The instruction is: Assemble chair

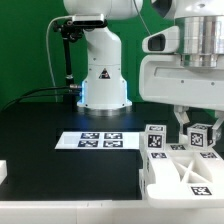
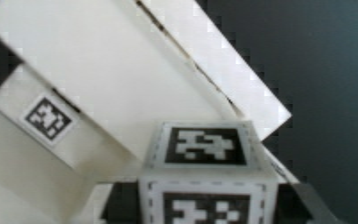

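Observation:
The chair's loose white parts lie at the exterior view's lower right. A slotted flat panel (image 1: 186, 176) lies in front, and a tagged square post (image 1: 156, 139) stands behind it. My gripper (image 1: 197, 127) has come down over a second tagged post (image 1: 201, 137), one finger on each side. In the wrist view that post (image 2: 202, 150) fills the gap between the dark fingers (image 2: 119, 203), which press against its sides; my gripper (image 2: 202, 207) is shut on it. Beyond the post lies a large white panel (image 2: 149, 60) with a tag (image 2: 50, 116).
The marker board (image 1: 100, 140) lies flat on the black table in the middle. The arm's base (image 1: 103, 82) stands behind it. A small white part (image 1: 3, 172) sits at the exterior view's left edge. A green wall is at the back.

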You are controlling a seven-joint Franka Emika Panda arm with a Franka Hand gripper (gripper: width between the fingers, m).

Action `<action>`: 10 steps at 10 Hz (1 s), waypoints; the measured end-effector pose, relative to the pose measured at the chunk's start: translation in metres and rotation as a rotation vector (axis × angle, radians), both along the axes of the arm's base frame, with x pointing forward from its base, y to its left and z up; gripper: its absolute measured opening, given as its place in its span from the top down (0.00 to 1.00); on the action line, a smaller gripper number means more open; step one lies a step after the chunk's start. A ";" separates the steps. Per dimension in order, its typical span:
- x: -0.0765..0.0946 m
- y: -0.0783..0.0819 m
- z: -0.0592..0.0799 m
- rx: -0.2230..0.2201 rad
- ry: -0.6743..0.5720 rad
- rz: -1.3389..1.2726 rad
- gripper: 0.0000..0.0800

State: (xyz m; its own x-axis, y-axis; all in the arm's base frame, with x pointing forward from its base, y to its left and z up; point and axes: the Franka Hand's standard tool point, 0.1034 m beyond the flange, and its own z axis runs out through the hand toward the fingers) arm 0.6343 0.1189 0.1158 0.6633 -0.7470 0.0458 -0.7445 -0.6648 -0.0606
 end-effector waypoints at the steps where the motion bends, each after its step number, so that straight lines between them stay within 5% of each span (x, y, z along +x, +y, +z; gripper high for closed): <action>1: 0.000 0.000 0.000 0.003 0.000 -0.027 0.64; 2: 0.000 0.000 -0.001 0.003 0.001 -0.027 0.53; 3: 0.000 0.000 -0.001 0.001 0.001 0.002 0.53; 4: -0.001 0.000 0.000 -0.007 0.011 0.061 0.31; 5: 0.002 0.001 0.002 -0.017 0.025 0.220 0.21; 10: 0.002 0.006 0.000 -0.052 0.004 0.646 0.19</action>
